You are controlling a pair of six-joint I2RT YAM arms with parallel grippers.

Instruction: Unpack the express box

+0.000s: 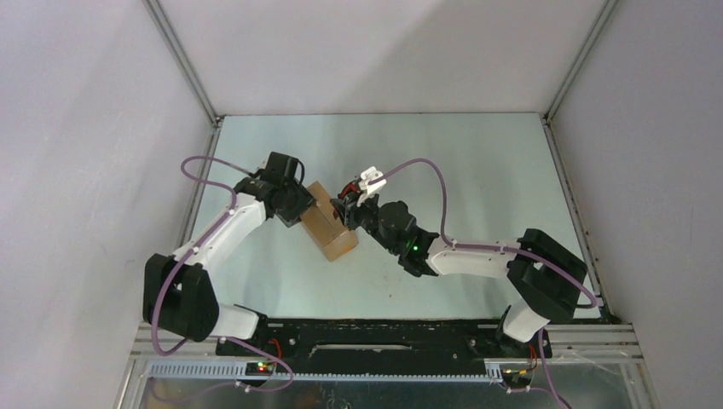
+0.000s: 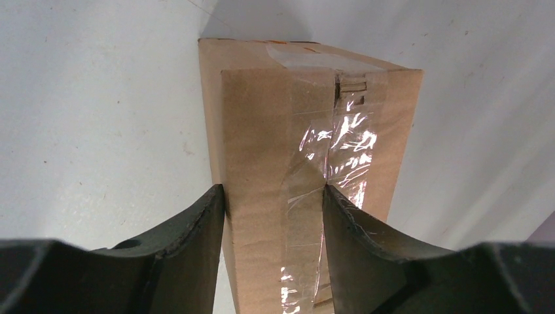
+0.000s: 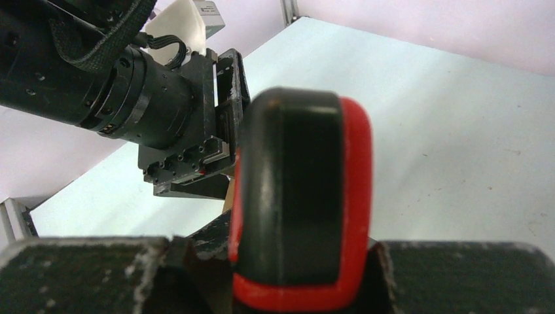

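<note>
Pale green is the colour of the one table (image 1: pixel 477 162), the biggest thing here. Two arms reach over it from the near edge. The left arm (image 1: pixel 223 228) is white and black. The right arm (image 1: pixel 477 256) is white and black too. Each arm has one purple cable, so there are two cables.

There is one box (image 1: pixel 328 228). It is brown cardboard. It sits near the middle of the table, a bit to the left, between the two grippers. From above it lies slanted. I cannot tell if it rests flat on the table.

The left gripper (image 1: pixel 298 209) is at the far left end of the box. In the left wrist view its two dark fingers (image 2: pixel 196 229) stand apart with the box between them, and they press on it. One finger is at the box's left edge. The other lies over the taped face.

The right gripper (image 1: pixel 348 213) is just beside the right side of the box. It holds one knife (image 3: pixel 301 196), red and black, squeezed between its two fingers. The knife stands up in the right wrist view and hides most of the box.

One strip of shiny clear tape (image 2: pixel 340 144) runs down the middle of the box. It looks wrinkled.
</note>
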